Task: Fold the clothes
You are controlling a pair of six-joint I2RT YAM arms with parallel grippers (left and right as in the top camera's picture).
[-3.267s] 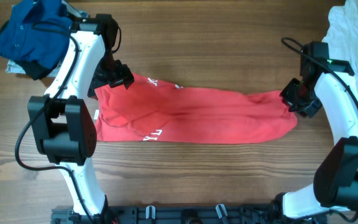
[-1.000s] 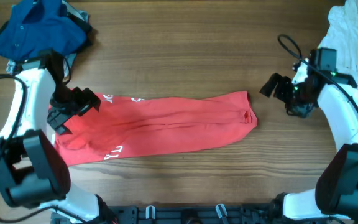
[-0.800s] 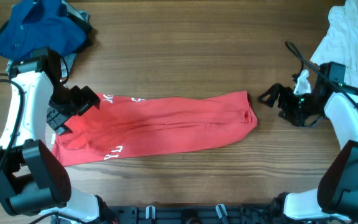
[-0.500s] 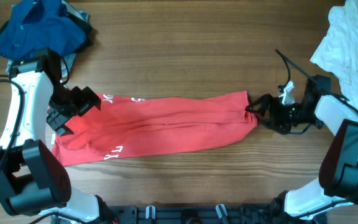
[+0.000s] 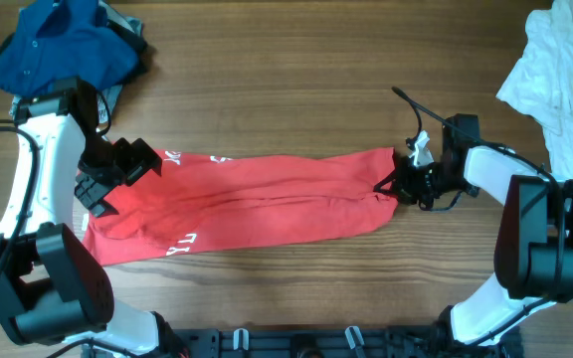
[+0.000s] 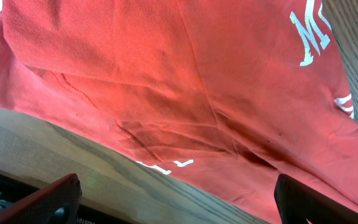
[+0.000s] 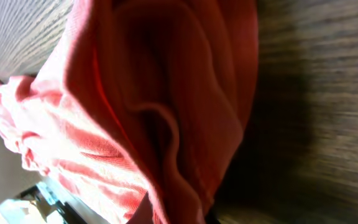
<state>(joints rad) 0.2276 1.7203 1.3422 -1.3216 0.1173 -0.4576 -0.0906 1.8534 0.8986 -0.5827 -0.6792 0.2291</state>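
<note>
Red T-shirt (image 5: 267, 204) of soft cloth with white lettering lies across the middle of the bench as a long, narrow band. The lengthwise folds look done; the crosswise folds are not yet made. The right end effector (image 5: 398, 185) is closed, pinching the band's right end. The left end effector (image 5: 117, 171) hangs wide open over the left end, gripping nothing. Farther back, a crumpled blue collared shirt (image 5: 58, 50) in the left corner and a long white garment (image 5: 550, 75) in the right corner lie unfolded, well apart from the band. The brown wood-grain bench (image 5: 296, 89) fills the view; none of the room beyond it shows.
</note>
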